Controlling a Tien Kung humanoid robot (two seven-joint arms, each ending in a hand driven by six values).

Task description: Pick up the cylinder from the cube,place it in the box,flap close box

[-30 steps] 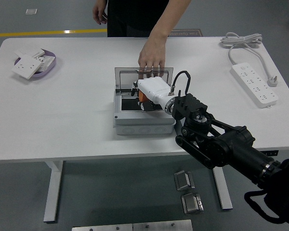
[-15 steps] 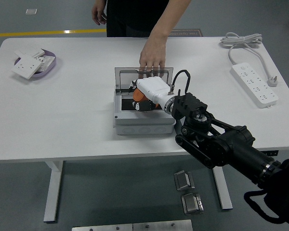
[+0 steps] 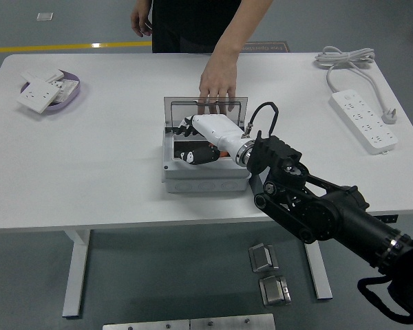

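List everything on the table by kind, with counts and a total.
Grey box: 1
Grey cube: 1
Orange cylinder: 1
Power strip: 1
Purple tray: 1
White socket plates: cannot count; they overlap
Total: 5, plus the plates

Box (image 3: 205, 180) sits mid worktop (image 3: 110, 172), slightly toward the near edge. Its lid (image 3: 205, 108) stands up along the far side. Person's hand (image 3: 217, 81) reaches in from the far side and rests on the lid's top edge. Right hand (image 3: 208, 134) comes from the lower right, over the box's right wall, and sits inside the box opening. Cylinder (image 3: 221, 154) lies in the box, just under that hand. Far left: dish (image 3: 70, 100) with sockets (image 3: 38, 95) piled in it. Far right: power strip (image 3: 363, 121), its coiled cable (image 3: 344, 58) behind it near the far edge. Left arm not in view.
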